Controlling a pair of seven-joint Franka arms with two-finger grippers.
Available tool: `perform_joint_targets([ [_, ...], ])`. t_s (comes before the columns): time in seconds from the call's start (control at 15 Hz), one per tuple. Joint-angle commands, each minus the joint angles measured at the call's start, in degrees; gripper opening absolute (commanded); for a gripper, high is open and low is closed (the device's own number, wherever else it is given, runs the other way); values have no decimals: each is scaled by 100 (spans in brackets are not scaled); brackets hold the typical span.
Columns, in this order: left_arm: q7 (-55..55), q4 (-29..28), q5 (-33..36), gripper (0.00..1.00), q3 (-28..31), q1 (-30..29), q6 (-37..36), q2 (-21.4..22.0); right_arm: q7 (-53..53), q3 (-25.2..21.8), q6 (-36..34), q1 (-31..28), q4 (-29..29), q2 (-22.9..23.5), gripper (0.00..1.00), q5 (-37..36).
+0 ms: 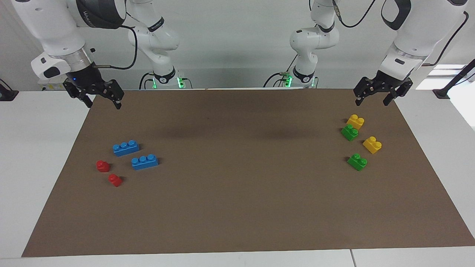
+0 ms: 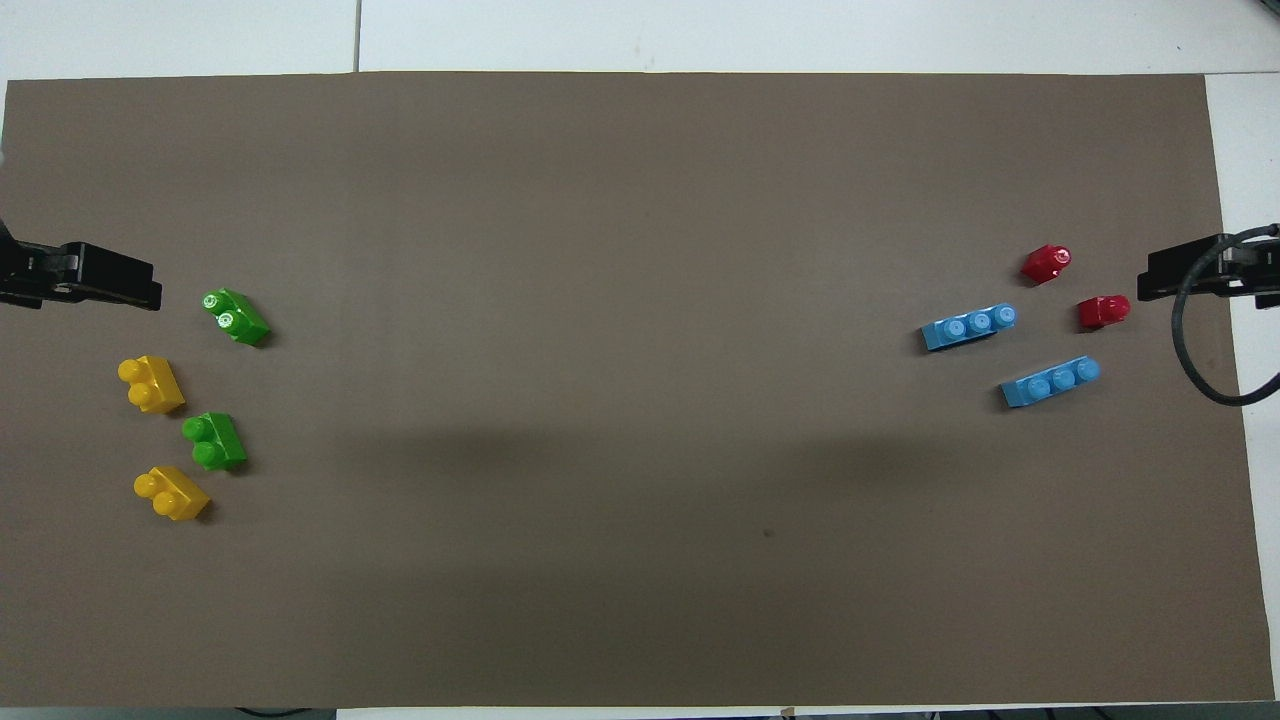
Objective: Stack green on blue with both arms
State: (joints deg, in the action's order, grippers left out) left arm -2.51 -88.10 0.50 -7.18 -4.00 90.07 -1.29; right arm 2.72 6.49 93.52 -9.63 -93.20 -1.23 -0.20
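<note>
Two white arms wait raised at the robots' edge of the brown mat, which covers nearly all the white tabletop. Most of the mat lies bare, with wide open room across its middle. The left claw hangs over the mat's short side at the left arm's end, fingers spread and empty; the right claw hangs likewise over the short side at the right arm's end, also spread and empty. Toward the right arm's end lie two blue three-stud bricks, studs up, long axes running roughly along the mat's length. Toward the left arm's end sit two green two-stud bricks, studs up, set slantwise, among two yellow two-stud bricks. Two red one-stud bricks lie beside the blue pair.
</note>
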Motion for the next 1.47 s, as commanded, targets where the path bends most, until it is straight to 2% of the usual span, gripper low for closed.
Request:
perform_joint_targets([
  [0.0,-83,-199,-68,100,32,22,63,182,9,45,132,-31,-181,-141,100,-41],
  [0.73,-30,-199,-68,100,32,22,-34,208,9,45,158,-4,-181,-141,100,-41],
  [1.0,-21,-462,-68,100,32,-30,-69,348,80,45,184,-39,-173,-132,100,-41],
  [1.2,31,-699,-68,100,67,-74,-16,463,115,37,474,-92,-164,-106,100,-41],
  [1.4,915,-1024,-68,100,76,-144,98,629,658,37,614,-136,-181,-97,100,-33],
])
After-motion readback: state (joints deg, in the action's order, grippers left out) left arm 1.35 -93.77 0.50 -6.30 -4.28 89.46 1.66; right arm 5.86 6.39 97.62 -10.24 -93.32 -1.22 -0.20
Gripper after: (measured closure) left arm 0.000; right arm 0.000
